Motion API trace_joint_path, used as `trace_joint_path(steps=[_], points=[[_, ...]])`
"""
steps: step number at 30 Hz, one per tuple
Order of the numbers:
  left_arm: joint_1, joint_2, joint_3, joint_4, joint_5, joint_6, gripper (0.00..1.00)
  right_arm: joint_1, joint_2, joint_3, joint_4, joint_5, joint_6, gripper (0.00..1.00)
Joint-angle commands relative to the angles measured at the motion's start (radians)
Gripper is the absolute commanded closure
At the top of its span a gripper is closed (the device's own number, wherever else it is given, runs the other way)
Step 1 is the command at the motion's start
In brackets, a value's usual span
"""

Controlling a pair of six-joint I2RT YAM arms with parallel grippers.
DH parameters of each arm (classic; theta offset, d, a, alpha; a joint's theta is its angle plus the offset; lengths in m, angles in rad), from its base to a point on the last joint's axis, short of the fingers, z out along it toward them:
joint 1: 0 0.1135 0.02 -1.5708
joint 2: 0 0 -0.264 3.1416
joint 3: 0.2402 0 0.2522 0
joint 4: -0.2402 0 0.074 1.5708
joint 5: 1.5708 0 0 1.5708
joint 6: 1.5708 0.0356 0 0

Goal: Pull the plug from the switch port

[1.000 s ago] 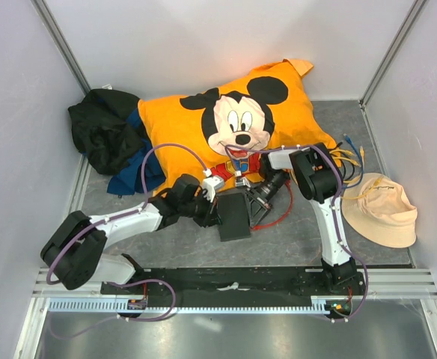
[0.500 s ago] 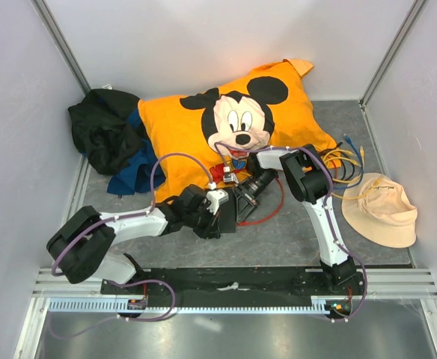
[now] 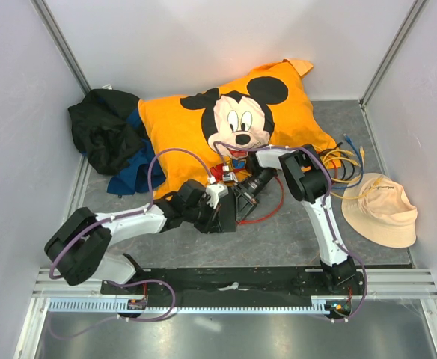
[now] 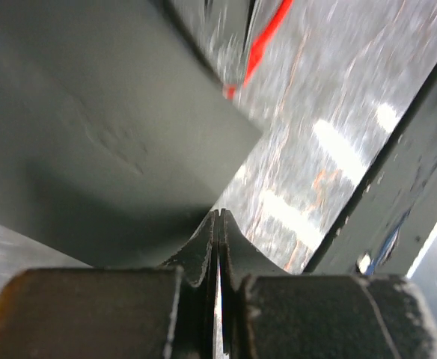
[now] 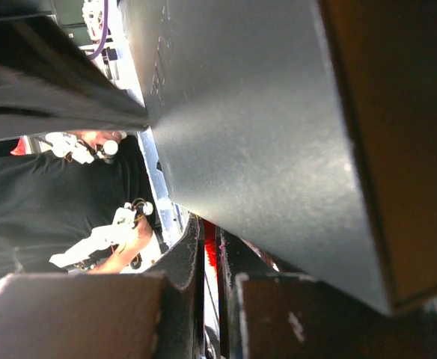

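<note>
Ok: left gripper [image 4: 218, 232] has its jaws pressed together with nothing between them, tips just beside the switch [image 4: 106, 127]. Right gripper [image 5: 211, 250] is pinched on the red cable [image 4: 267, 34]. Switch sits between both grippers mid-table, just in front of the orange Mickey pillow [image 3: 177, 123]. Grey speckled table [image 3: 278, 243]. Black cloth [image 3: 102, 131] rear-left, beige hat [image 3: 379, 209] right, white walls [image 3: 203, 37].

White links [image 3: 129, 222], black joints [image 3: 308, 176] and purple cables [image 3: 170, 151] lead to the dark left pincer [image 4: 218, 217] and right pincer [image 5: 211, 224].
</note>
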Motion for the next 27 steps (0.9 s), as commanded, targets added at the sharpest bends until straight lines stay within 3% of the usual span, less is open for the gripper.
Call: trace_joint_path(steps=[1, 6, 11, 16, 22, 27], points=[[0.010, -0.023, 0.078, 0.027, -0.075, 0.050, 0.98, 0.004, 0.075, 0.034, 0.067, 0.171, -0.085, 1.00], [0.018, 0.052, 0.086, 0.073, -0.127, 0.013, 0.98, 0.007, 0.096, 0.048, 0.050, 0.053, -0.050, 1.00], [0.027, 0.111, 0.065, 0.050, -0.295, -0.049, 0.98, 0.013, 0.087, 0.063, 0.050, 0.054, -0.065, 1.00], [0.033, 0.138, 0.019, 0.030, -0.274, -0.050, 0.98, 0.013, 0.112, 0.152, 0.005, 0.209, -0.135, 0.99], [0.028, 0.174, 0.032, 0.033, -0.282, -0.027, 0.98, 0.011, 0.207, 0.378, -0.118, 0.445, -0.255, 0.99], [-0.004, 0.178, 0.029, 0.039, -0.291, 0.001, 0.98, 0.008, 0.231, 0.425, -0.151, 0.592, -0.320, 1.00]])
